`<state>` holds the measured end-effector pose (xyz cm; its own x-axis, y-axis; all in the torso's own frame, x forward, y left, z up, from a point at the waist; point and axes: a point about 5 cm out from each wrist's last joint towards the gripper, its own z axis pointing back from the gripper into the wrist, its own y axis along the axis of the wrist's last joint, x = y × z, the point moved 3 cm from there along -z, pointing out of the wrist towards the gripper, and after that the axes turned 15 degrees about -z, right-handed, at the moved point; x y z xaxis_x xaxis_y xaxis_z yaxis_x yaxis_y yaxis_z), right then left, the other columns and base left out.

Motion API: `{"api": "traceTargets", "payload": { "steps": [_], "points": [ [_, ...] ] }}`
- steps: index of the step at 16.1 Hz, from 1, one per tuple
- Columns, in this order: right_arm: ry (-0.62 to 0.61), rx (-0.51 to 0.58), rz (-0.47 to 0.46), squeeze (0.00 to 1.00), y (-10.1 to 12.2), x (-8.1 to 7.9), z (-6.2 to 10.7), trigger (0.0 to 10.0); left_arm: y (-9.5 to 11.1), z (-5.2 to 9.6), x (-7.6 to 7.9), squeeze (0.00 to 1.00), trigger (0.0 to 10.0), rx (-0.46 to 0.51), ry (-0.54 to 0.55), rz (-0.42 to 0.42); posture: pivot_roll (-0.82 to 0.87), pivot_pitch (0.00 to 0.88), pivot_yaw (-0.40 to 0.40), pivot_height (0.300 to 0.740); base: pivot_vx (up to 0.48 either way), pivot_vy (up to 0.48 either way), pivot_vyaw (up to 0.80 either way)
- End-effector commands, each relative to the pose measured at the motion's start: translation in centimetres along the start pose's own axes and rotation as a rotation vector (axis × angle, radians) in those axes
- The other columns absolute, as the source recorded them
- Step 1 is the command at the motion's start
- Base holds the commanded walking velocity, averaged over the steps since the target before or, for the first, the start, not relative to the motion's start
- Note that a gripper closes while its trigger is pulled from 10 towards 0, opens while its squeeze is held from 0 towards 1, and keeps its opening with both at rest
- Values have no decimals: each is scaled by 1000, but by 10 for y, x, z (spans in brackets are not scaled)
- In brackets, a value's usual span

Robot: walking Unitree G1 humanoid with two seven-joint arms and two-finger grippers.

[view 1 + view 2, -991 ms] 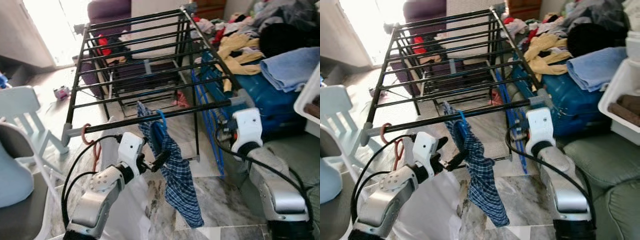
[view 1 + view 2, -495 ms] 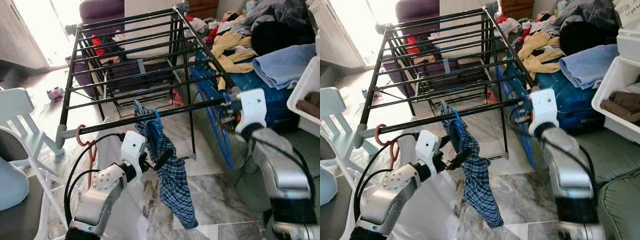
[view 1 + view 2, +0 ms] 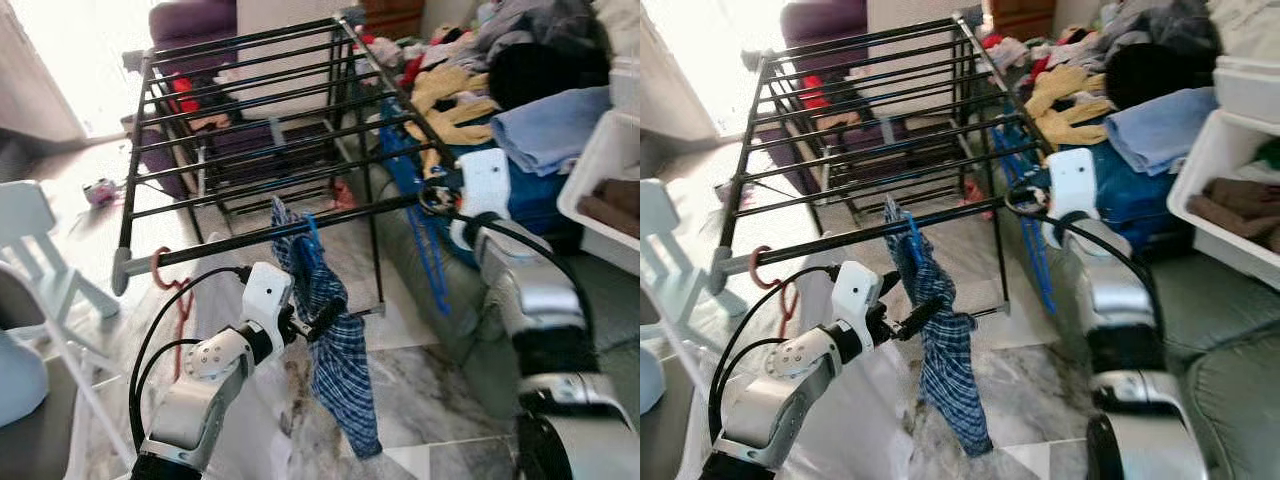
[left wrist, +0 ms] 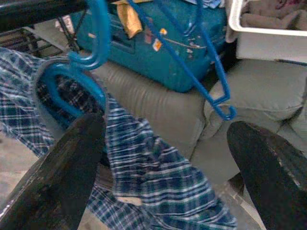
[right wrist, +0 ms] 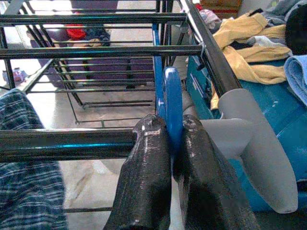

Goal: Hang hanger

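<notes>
- Blue hanger (image 5: 172, 103) pinched between the right gripper (image 5: 169, 143) fingers, held at the near right corner of the rack (image 3: 250, 100), just by the front rail (image 5: 67, 143).
- Apparent step: bringing it to the rail; hook not yet seen over it (hook itself hidden).
- Next: lift the hook over the rail, lower, let go.
- Right arm raised and reaching forward.
- Left gripper (image 4: 158, 158) spread wide, low, beside the plaid shirt (image 3: 340, 350) hung on its own hanger.
</notes>
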<state>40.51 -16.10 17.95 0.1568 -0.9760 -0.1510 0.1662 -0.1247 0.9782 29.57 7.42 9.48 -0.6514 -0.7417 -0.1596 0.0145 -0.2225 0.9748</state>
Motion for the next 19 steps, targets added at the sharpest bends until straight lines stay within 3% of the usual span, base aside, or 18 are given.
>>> {"api": "traceTargets", "payload": {
  "steps": [1,7,10,11,12,19],
  "points": [
    [70,20,-1,0,6,-19,-9,10000,-2,2,-6,0,10000,-11,24,-15,-124,0,92,740,0,0,0],
    [134,-94,-10,0,-31,-30,-13,10000,-3,3,-5,0,10000,-19,20,-24,-120,0,95,740,0,0,0],
    [144,-109,-1,0,-37,-29,-11,10000,-3,2,-5,0,10000,-20,15,-25,-122,0,97,740,0,0,0],
    [160,-106,-9,278,-37,-29,-11,10000,-3,2,-5,0,10000,-21,15,-26,-122,0,97,740,0,0,0],
    [166,-103,-9,1000,-37,-30,-11,10000,-3,3,-5,0,10000,-21,15,-26,-122,0,95,740,0,0,0],
    [188,-114,9,1000,-45,-33,-10,10000,-4,4,-3,0,10000,-26,24,-23,-118,0,92,740,0,0,0]
  ]
}}
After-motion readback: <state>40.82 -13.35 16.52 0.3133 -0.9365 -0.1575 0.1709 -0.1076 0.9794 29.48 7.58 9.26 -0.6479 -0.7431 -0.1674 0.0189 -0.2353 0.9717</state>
